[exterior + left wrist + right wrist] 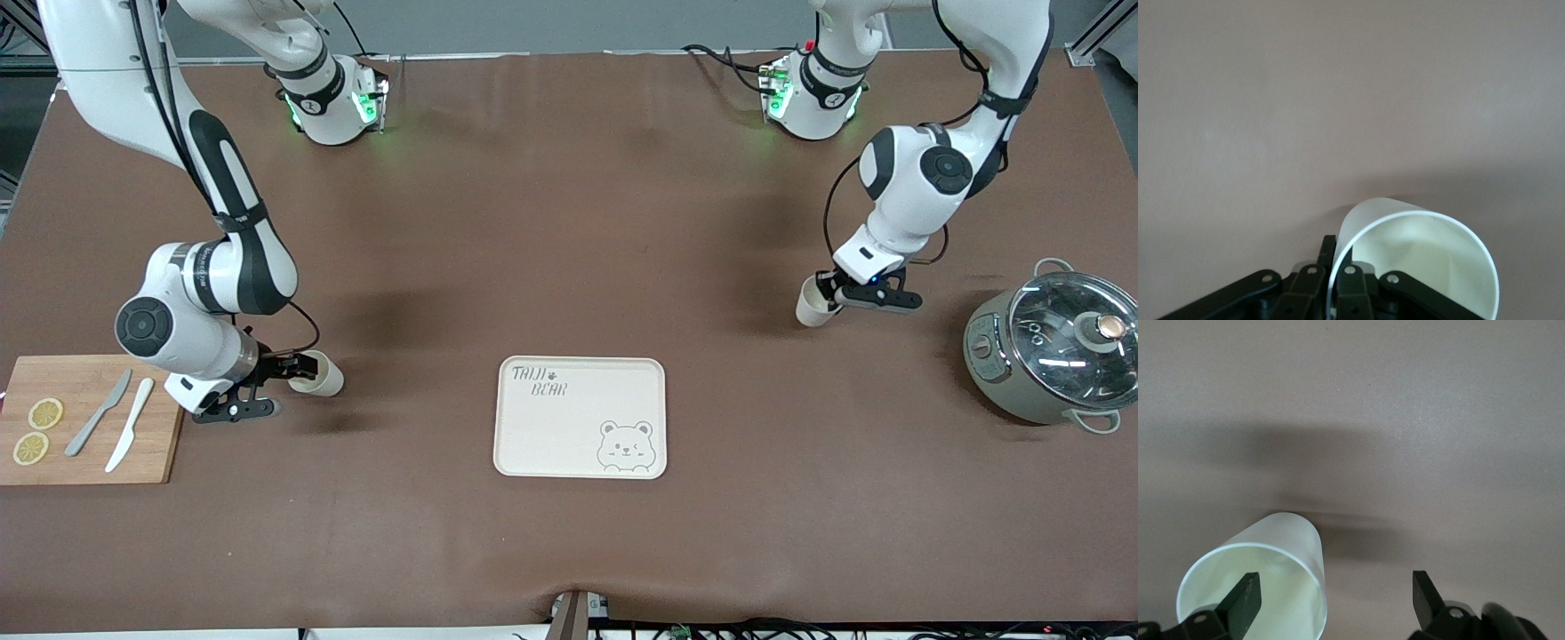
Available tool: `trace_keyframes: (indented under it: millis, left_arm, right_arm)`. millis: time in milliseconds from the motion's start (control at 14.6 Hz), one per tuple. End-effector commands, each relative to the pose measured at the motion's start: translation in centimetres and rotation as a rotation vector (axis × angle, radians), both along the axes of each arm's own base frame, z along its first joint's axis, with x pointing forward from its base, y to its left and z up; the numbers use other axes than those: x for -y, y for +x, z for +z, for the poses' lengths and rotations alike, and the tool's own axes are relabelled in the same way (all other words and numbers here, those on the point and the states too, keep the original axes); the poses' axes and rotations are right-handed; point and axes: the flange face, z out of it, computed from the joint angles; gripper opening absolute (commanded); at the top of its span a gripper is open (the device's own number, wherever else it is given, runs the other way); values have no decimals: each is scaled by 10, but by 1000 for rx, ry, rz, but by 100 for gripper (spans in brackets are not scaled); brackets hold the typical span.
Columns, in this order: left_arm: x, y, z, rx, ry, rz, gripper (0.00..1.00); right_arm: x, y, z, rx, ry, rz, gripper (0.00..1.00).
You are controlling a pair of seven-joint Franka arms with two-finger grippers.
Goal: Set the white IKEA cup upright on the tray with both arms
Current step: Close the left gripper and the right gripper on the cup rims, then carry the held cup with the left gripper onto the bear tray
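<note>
Gripping cup [1418, 260] rim, left tool [834, 289], tray [580, 416] bare

You have two glossy white jointed arms, the left arm [916, 178] and right arm [204, 284], each with black joint bands and round black caps; thin black cables trail along them, green lights glow at both bases, and the linkage fingers are matte black with small silver screws

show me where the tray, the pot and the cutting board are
tray [569, 436], front view, bare middle of its floor.
pot [996, 356], front view, its grey side wall.
cutting board [67, 378], front view, bare wood near its top edge.
</note>
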Motion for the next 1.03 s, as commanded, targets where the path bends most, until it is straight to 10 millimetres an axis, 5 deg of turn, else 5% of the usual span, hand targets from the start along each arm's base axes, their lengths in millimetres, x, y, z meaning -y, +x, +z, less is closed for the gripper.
trace_keyframes:
  millis: [0,479,684,958]
  left_arm:
    - [47,45,13,-30,-37,34,0]
    - [178,126,94,-178,-55,128,0]
    - [215,143,98,-151,-42,146,0]
    - [262,159,85,-134,-68,179,0]
  right_arm:
    - [3,-5,-7,10,-3,11,100]
    - [3,-5,-10,7,-1,8,100]
    - [1,-5,-10,6,1,8,100]
    - [0,-5,-10,4,3,6,77]
